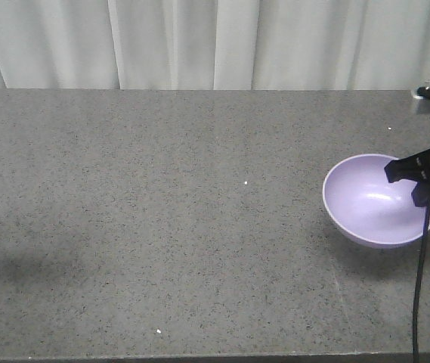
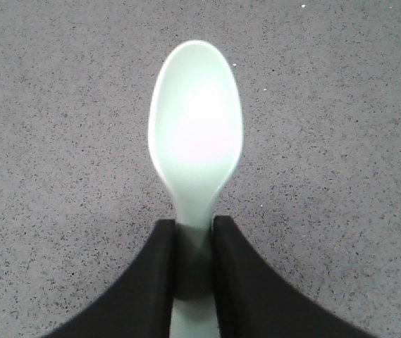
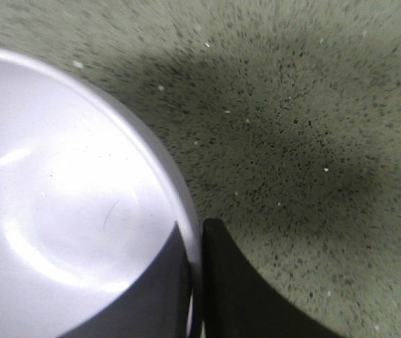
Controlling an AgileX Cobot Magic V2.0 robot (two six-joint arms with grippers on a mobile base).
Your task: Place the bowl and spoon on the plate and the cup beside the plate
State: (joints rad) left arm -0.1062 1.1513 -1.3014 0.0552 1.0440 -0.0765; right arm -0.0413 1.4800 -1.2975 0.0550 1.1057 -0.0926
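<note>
You had the right end effector [image 1: 419, 175] at the right edge of the front view, its arm reaching in from that side with a black cable [image 1: 420, 280] hanging below it. Its two fingers [image 3: 151, 289] were clenched across the rim of the lavender bowl [image 1: 369, 203]. The right wrist view showed one finger inside the wall and the other outside, with the rim pinched between them. The bowl hung open side up over the right part of the grey speckled counter [image 1: 162, 227], leaning slightly. Its base was clear of the counter. A dark shadow [image 3: 292, 155] lay on the counter beside it.

Your left end effector [image 2: 194, 229] did not appear in the front view. Its wrist camera showed it grasping the handle of the mint-green spoon [image 2: 195, 134], the scoop pointing away from the fingers and the counter beneath it. Pale curtains [image 1: 215, 41] hung behind the counter.
</note>
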